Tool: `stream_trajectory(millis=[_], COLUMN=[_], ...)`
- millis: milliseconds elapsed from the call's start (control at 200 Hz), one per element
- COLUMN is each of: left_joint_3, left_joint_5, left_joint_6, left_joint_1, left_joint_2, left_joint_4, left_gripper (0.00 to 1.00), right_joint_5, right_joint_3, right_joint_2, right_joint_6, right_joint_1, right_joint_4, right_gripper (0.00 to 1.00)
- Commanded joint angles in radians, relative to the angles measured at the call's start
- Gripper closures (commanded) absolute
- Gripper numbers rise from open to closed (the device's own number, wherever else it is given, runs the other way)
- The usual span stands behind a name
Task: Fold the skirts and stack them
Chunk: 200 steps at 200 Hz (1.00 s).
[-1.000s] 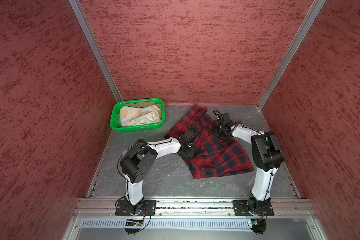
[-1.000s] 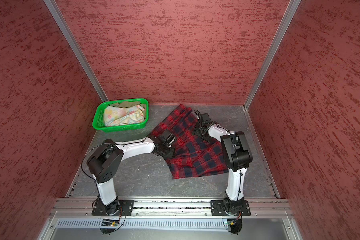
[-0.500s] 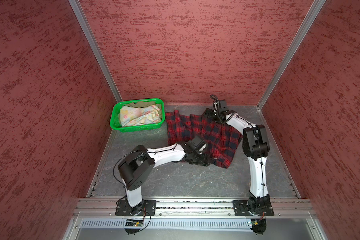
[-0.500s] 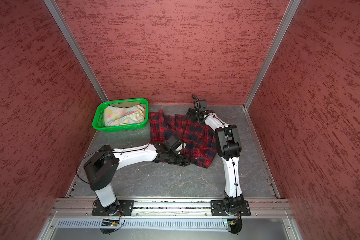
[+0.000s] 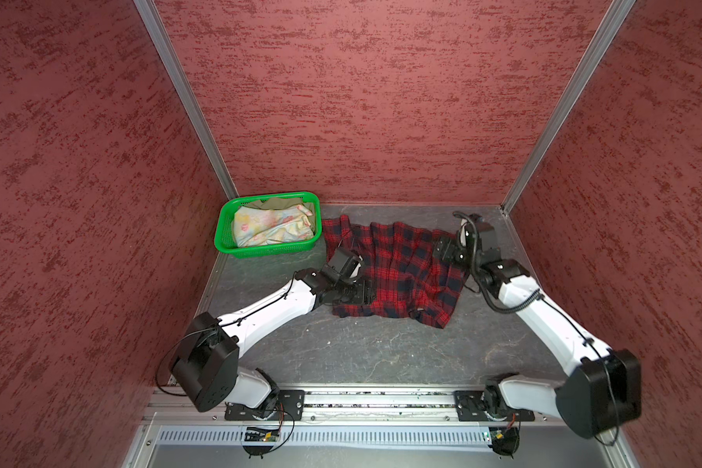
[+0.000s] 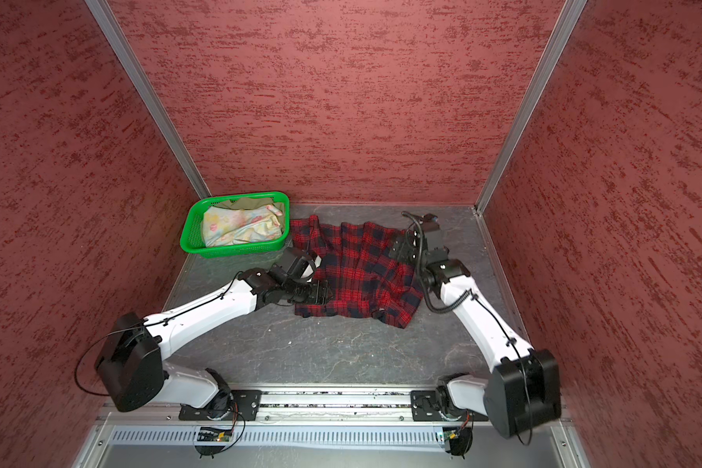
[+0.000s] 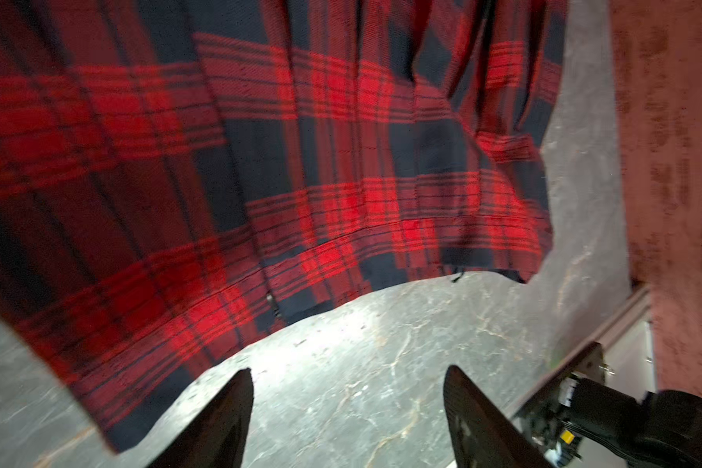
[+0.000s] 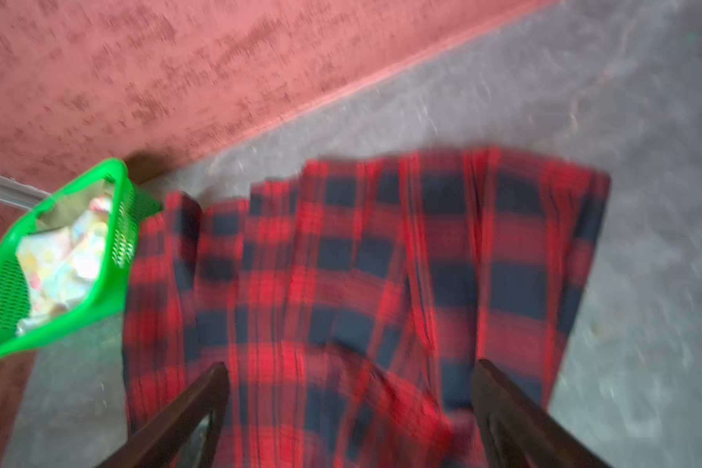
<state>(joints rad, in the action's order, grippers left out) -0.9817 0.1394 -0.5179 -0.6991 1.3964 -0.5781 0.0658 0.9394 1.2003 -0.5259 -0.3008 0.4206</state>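
The red-and-navy plaid skirt (image 5: 398,271) (image 6: 361,271) lies spread on the grey floor near the back wall. My left gripper (image 5: 365,292) (image 6: 324,293) is low at the skirt's near-left edge. In the left wrist view it (image 7: 347,405) is open over bare floor, with the skirt's hem (image 7: 341,251) just beyond its fingertips. My right gripper (image 5: 442,252) (image 6: 400,249) hangs at the skirt's right edge. It (image 8: 349,405) is open above the plaid cloth (image 8: 361,263) and holds nothing. A pastel flowered skirt (image 5: 272,225) lies in the basket on top of an olive one (image 5: 278,201).
The green perforated basket (image 5: 268,252) (image 6: 236,253) (image 8: 1,344) stands in the back-left corner, touching the plaid skirt's left end. Red textured walls close in the back and both sides. The arms' bases sit on a metal rail (image 5: 373,399) along the front.
The plaid skirt went from a diagonal heap to lying spread wide along the back. My left gripper opened and shifted left. My right arm drew back from the back wall to the skirt's right edge.
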Motion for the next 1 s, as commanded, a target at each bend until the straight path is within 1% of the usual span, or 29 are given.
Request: stream_trajectory(millis=[0, 80, 140, 235, 291, 381, 436, 511, 666, 736, 796, 827, 892, 962, 997], left_joint_3=[0.061, 0.130, 0.180, 0.223, 0.234, 0.248, 0.245, 0.227, 0.178, 0.175, 0.176, 0.179, 0.188, 0.198, 0.201], left_joint_5=[-0.155, -0.210, -0.234, -0.247, -0.234, -0.193, -0.167, -0.148, -0.120, -0.107, -0.092, -0.076, -0.045, -0.012, 0.001], left_joint_6=[-0.007, -0.057, -0.096, -0.127, -0.136, -0.139, -0.131, -0.116, -0.088, -0.084, -0.084, -0.084, -0.088, -0.093, -0.094], left_joint_1=[-0.012, -0.017, -0.012, 0.011, 0.026, 0.064, 0.090, 0.102, 0.102, 0.106, 0.117, 0.124, 0.141, 0.161, 0.171], left_joint_2=[-0.103, -0.182, -0.227, -0.233, -0.210, -0.163, -0.120, -0.069, 0.041, 0.077, 0.103, 0.114, 0.132, 0.144, 0.146], left_joint_4=[-0.130, -0.159, -0.161, -0.147, -0.116, -0.025, 0.026, 0.084, 0.164, 0.196, 0.223, 0.240, 0.273, 0.304, 0.315], left_gripper=[0.29, 0.31, 0.32, 0.31, 0.28, 0.28, 0.28, 0.28, 0.28, 0.29, 0.33, 0.39, 0.53, 0.75, 0.83], right_joint_5=[0.102, 0.107, 0.104, 0.119, 0.110, 0.057, 0.042, 0.027, -0.028, -0.055, -0.068, -0.074, -0.086, -0.098, -0.114], right_joint_3=[-0.105, -0.175, -0.201, -0.208, -0.214, -0.238, -0.261, -0.297, -0.381, -0.409, -0.429, -0.435, -0.452, -0.482, -0.501], right_joint_2=[-0.123, -0.211, -0.244, -0.254, -0.254, -0.260, -0.271, -0.291, -0.271, -0.268, -0.282, -0.286, -0.290, -0.294, -0.303], right_joint_6=[-0.080, -0.118, -0.143, -0.187, -0.219, -0.274, -0.306, -0.338, -0.398, -0.430, -0.465, -0.480, -0.508, -0.532, -0.545], right_joint_1=[-0.047, -0.075, -0.099, -0.146, -0.167, -0.182, -0.185, -0.186, -0.185, -0.185, -0.185, -0.185, -0.184, -0.180, -0.173], right_joint_4=[0.098, 0.132, 0.156, 0.227, 0.261, 0.293, 0.308, 0.314, 0.258, 0.217, 0.184, 0.170, 0.140, 0.088, 0.050], right_gripper=[0.08, 0.08, 0.08, 0.09, 0.09, 0.09, 0.09, 0.08, 0.08, 0.08, 0.09, 0.10, 0.12, 0.15, 0.17])
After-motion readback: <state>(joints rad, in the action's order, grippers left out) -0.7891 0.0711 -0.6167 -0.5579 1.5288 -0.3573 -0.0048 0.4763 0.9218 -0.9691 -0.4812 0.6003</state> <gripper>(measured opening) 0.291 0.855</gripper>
